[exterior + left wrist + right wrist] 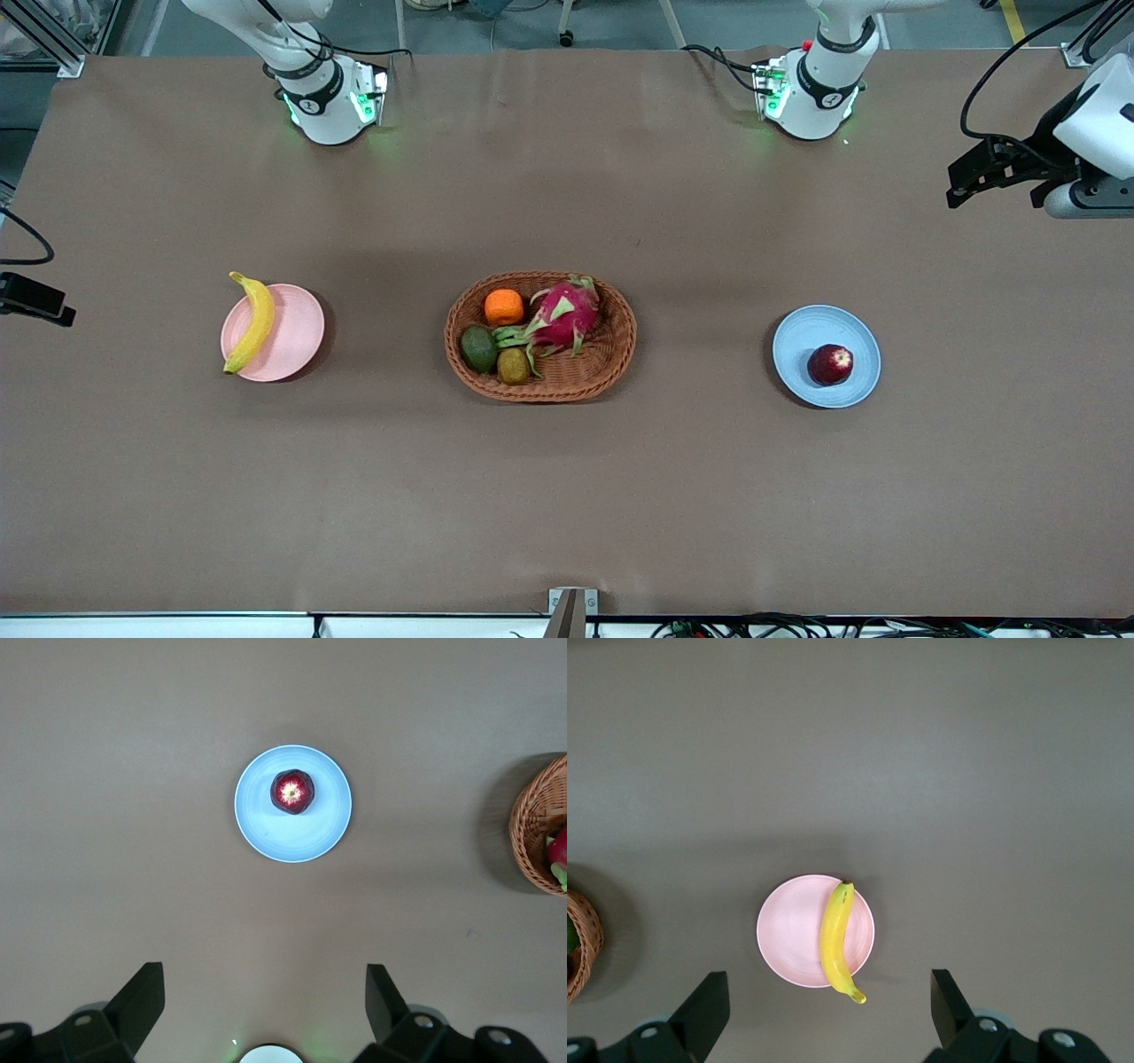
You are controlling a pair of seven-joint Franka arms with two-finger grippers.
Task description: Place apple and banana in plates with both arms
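Note:
The dark red apple lies on the light blue plate toward the left arm's end of the table; the left wrist view shows both, the apple and the plate. The yellow banana lies across the pale pink plate toward the right arm's end, with both tips past the rim; the right wrist view shows the banana and the plate. My left gripper is open and empty, high over bare table. My right gripper is open and empty, high up beside the pink plate.
An oval brown wicker basket stands mid-table between the plates. It holds a pink dragon fruit, an orange, and two green fruits. Brown table cloth lies all around.

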